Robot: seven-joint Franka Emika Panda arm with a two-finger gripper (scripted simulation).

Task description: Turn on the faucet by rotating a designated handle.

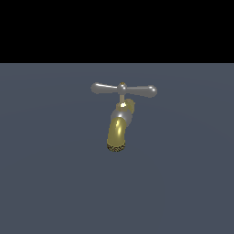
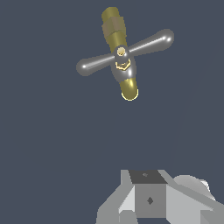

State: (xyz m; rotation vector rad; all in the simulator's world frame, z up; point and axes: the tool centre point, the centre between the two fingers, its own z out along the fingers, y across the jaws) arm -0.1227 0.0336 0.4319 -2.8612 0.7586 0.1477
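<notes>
Jaws: state cannot be told. Only a pale grey blocky part of the gripper (image 2: 151, 199) shows at the edge of the wrist view, and the fingertips are not clearly visible. The exterior view shows no arm and no gripper.

Arm pose: the wrist camera looks straight down onto the faucet (image 2: 120, 52), so the wrist is above it and offset to one side. The gripper body is well apart from the faucet, with bare grey floor (image 2: 52, 144) between them. No contact with any part.

Faucet position: the faucet (image 1: 119, 123) stands alone on the flat grey floor (image 1: 45, 183), near the middle of the exterior view. Its brass-gold spout curves down and toward the camera, ending in a dark speckled mouth. A silver collar sits at the top of the spout.

Handle position: the handle (image 1: 123, 89) sits on a thin stem above the collar, roughly level, with one bulbous arm to each side and a small gold knob at the centre. In the wrist view the handle (image 2: 124, 53) lies crosswise over the spout at a slant
</notes>
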